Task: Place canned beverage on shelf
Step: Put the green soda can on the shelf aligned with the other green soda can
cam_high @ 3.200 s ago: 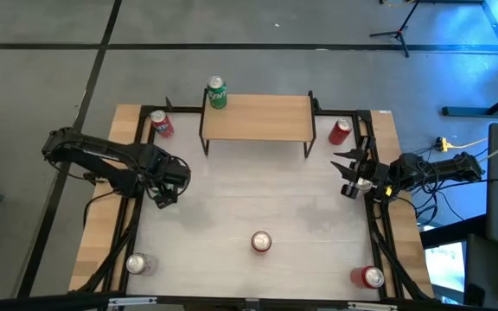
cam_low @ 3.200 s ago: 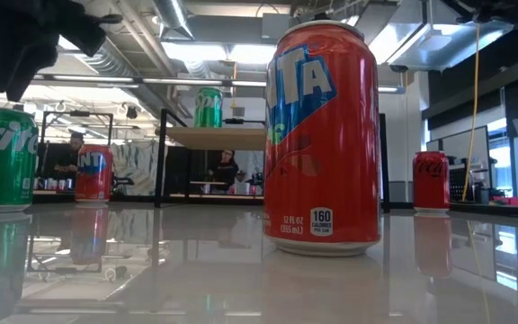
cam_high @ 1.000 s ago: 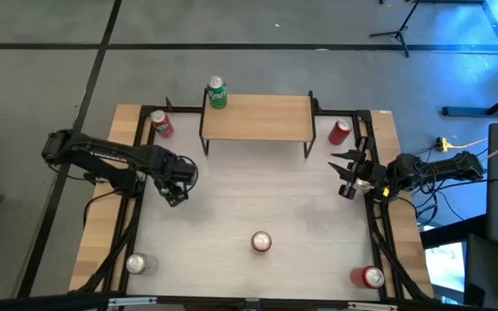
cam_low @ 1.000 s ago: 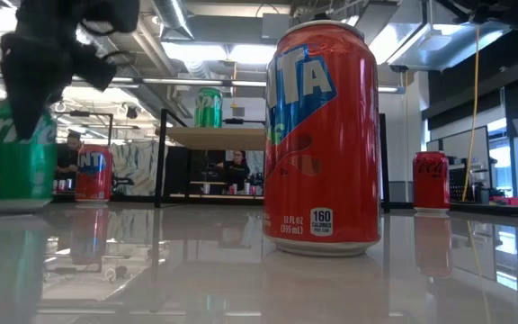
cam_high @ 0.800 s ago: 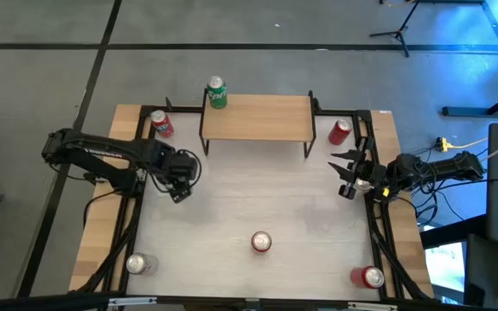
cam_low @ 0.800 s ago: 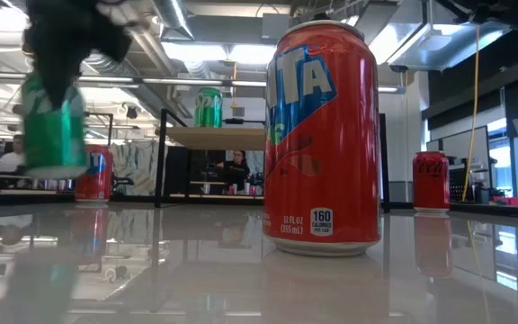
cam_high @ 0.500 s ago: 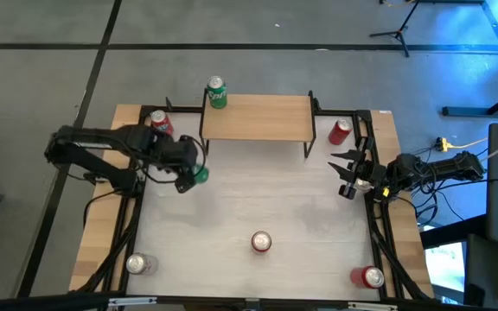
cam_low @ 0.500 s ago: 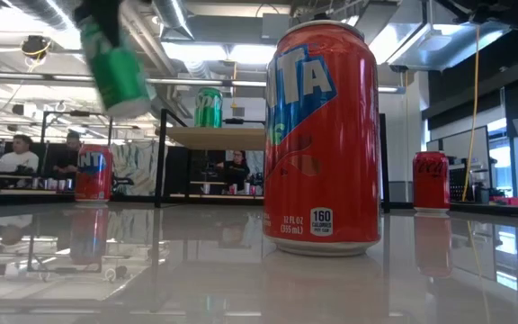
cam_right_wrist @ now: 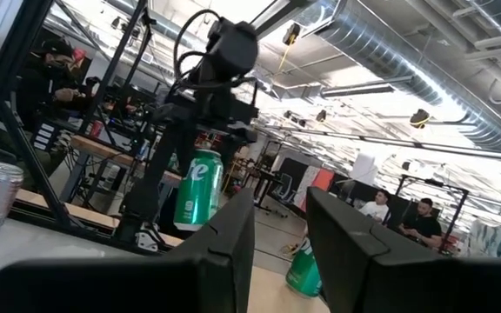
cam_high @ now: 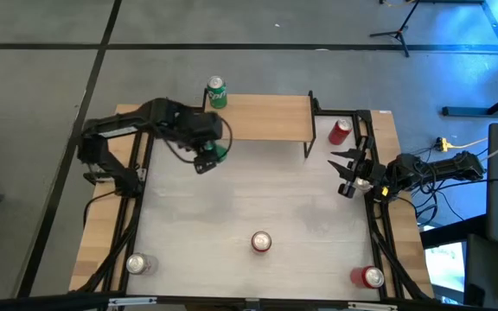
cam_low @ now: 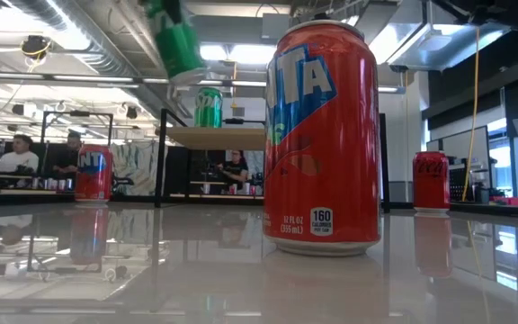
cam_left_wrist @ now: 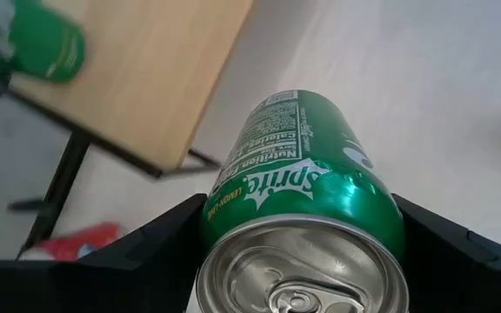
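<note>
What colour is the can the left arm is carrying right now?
Green, with white Sprite lettering and a silver top: the can shows best in the left wrist view.

Green Sprite can (cam_left_wrist: 303, 196) held off table, tilted, just in front of shelf's left front corner, not on board. Shelf (cam_high: 266, 118): low light-wood board on thin black legs, at table's far edge, centre. Second green can (cam_high: 216, 92) upright on shelf's far-left corner. Red Fanta can (cam_low: 323, 135) upright on table, near-centre, well apart from shelf.
</note>
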Action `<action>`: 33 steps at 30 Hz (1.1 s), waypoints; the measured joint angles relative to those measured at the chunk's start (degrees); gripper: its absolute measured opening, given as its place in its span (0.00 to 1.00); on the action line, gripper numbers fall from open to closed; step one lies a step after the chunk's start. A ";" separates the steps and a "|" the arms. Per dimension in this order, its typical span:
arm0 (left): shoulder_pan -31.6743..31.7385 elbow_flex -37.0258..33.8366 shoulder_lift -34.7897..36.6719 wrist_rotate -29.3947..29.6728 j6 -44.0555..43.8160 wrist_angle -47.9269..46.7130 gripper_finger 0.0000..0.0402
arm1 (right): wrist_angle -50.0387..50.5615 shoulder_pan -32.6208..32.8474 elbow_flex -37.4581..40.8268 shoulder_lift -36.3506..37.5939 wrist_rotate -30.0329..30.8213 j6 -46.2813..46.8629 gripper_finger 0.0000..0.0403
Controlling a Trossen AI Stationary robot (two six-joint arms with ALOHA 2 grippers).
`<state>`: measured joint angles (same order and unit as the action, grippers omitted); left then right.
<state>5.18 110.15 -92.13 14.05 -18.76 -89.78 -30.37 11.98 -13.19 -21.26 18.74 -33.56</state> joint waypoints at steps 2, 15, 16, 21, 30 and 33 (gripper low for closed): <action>1.46 2.40 -1.97 -0.23 2.79 -0.17 0.72 | 0.09 0.00 0.00 0.00 0.17 0.00 0.26; 13.89 6.18 -7.90 4.67 16.11 -0.30 0.72 | 0.48 0.01 0.00 0.00 0.15 0.00 0.26; 14.70 6.18 -8.16 4.52 16.41 -0.28 0.72 | 0.48 -0.01 0.00 0.00 0.15 0.00 0.26; 18.06 6.18 -9.91 1.67 18.60 0.07 0.72 | 0.60 0.01 0.00 0.00 0.15 0.00 0.26; 21.04 5.83 -10.89 -1.49 20.82 0.55 0.72 | 1.49 0.01 0.00 0.00 0.13 0.00 0.26; 21.70 5.81 -10.89 -2.07 21.36 0.55 0.72 | 1.46 -0.01 0.00 0.00 0.13 0.00 0.26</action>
<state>26.88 115.96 -103.02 11.98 2.61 -89.23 -28.91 11.97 -13.19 -21.26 18.87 -33.56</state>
